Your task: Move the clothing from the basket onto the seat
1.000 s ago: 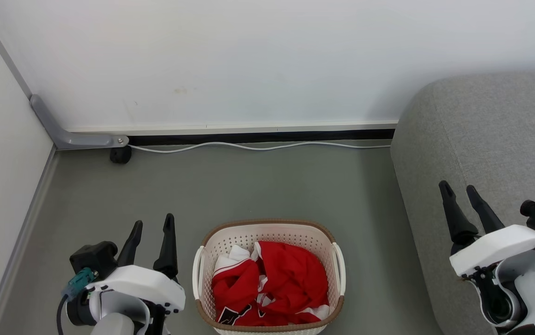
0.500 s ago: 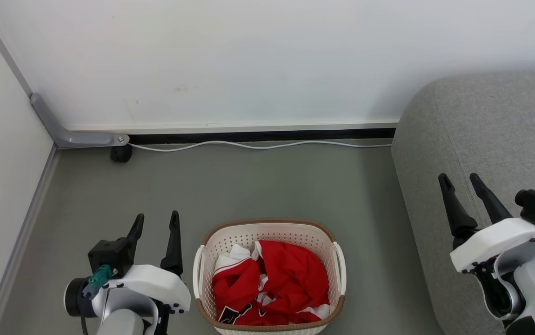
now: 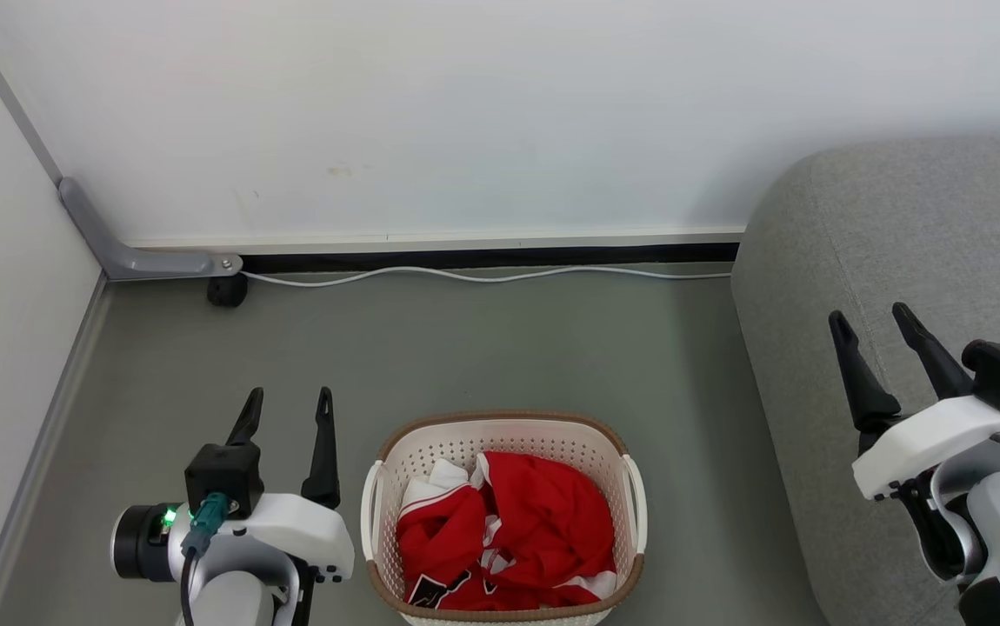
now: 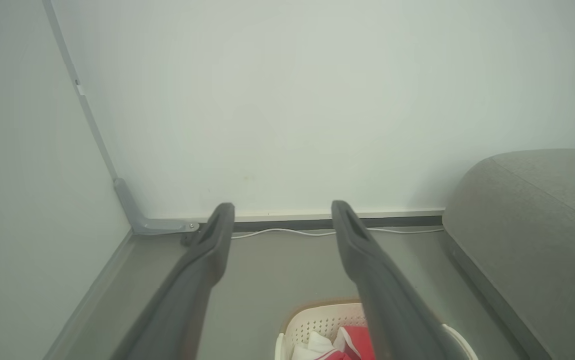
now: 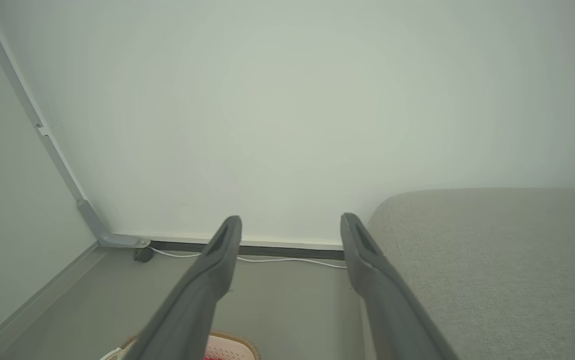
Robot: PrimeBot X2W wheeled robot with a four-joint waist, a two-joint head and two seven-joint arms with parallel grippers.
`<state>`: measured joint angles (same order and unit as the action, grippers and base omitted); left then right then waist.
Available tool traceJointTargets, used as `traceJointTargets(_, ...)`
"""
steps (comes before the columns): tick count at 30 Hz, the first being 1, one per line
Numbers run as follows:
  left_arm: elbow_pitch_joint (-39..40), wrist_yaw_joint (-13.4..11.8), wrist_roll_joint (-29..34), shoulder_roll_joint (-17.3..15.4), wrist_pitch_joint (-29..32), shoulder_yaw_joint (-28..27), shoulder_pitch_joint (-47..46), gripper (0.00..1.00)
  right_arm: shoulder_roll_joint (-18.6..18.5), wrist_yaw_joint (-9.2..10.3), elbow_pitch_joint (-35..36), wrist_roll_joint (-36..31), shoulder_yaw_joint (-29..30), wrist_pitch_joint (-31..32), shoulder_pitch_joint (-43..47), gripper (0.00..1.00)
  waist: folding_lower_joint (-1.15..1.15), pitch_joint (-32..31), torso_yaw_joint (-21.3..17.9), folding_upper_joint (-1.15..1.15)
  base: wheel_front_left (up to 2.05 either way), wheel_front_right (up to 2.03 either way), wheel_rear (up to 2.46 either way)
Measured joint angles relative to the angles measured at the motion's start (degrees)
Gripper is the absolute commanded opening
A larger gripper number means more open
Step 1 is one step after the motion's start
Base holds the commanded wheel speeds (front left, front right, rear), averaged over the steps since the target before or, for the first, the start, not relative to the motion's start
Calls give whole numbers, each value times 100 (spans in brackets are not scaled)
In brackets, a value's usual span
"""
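Since the clothing [image 3: 509,530] sits heaped in the basket [image 3: 500,420], nothing is out yet, so I'd put the task at its very start. Red fabric w/ white striped trim is bunched up and covers most of the basket's bottom. A patch of black-and-white lettering shows at the heap's near-left corner, w/ white folds at far-left. No. of garments: can't tell, too tangled. The heap lies below the brown rim, so a grab prob. has to come from above, down btwn the perforated walls. The basket stands upright on the grey floor [image 3: 465,348], w/ a white handle on each side. Nothing else shows inside it.

The left gripper [image 3: 289,393] hovers just beside the basket's left handle, fingers apart, holding nothing. The left wrist view shows the same gap, w/ basket and a bit of red low btwn the fingers. It's prob. there as the nearer arm for the reach-in.

The right gripper [image 3: 870,313] is in the air, clear of the rounded end of the seat [image 3: 900,217], fingers also spread and empty. It's well apart from the basket, poss. parked out of the way.

The seat is the grey sofa to the basket's right, w/ a strip of floor btwn them. Its broad top looks an easy drop target. A white cable [image 3: 483,276] runs along the wall base behind, well clear of the work.
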<state>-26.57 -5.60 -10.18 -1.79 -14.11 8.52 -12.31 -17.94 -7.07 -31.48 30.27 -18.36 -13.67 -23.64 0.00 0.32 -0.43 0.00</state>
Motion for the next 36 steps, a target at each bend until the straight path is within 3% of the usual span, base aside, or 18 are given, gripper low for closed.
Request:
traceJointTargets(25, -1, -182, 13, -20, -29, 132, -2, 100, -11, -1, 120, -252, 328, -49, -49, 100, 0, 178, -28, 0, 0, 0, 0)
traceJointTargets(36, 355, -758, -359, -47, -29, 879, -279, 100, -316, -1, 779, -33, 673, -55, -56, 100, 0, 930, -29, 0, 0, 0, 0)
